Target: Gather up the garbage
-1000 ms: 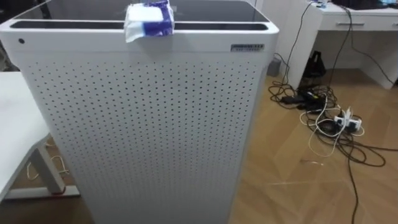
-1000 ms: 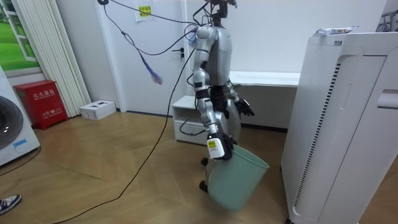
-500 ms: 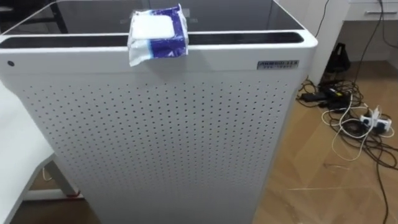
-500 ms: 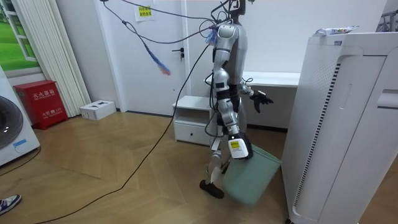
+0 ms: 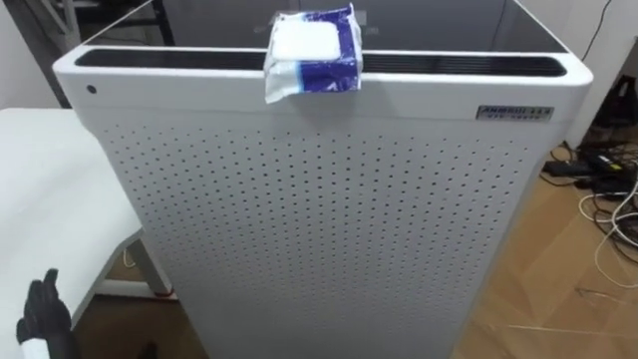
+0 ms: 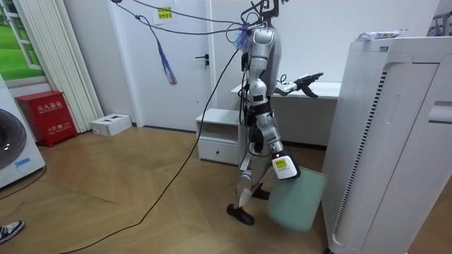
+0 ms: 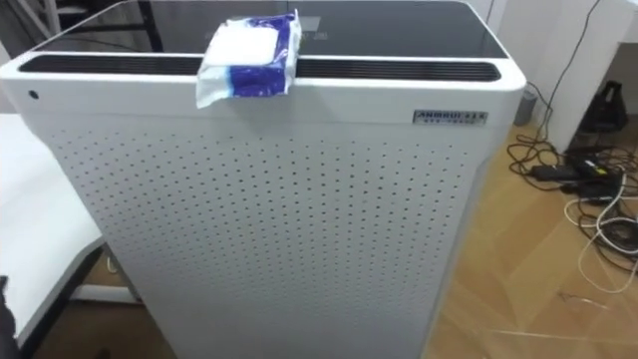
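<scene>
- The blue-and-white soft plastic pack (image 5: 311,52) was seen lying on the front top edge of the tall white perforated air purifier (image 5: 329,219). One corner drooped over the front lip, and neither hand touched it.
- The robot was caught standing close in front of the purifier, with a white desk (image 5: 55,199) at its left side.
- The left hand (image 5: 45,319) was spotted low at the left of the eye view, with its fingers straight and slightly apart and nothing held. In the room view it was stretched out above the desk, level with the chest.
- The right hand (image 6: 286,169) was hung low beside the leg, its fingers clamped on the rim of the pale green plastic bin (image 6: 300,201).
- The bin was carried tilted, just beside the purifier's base.
- A tangle of cables (image 5: 613,184) was seen on the wooden floor (image 6: 127,204) to the purifier's right.
</scene>
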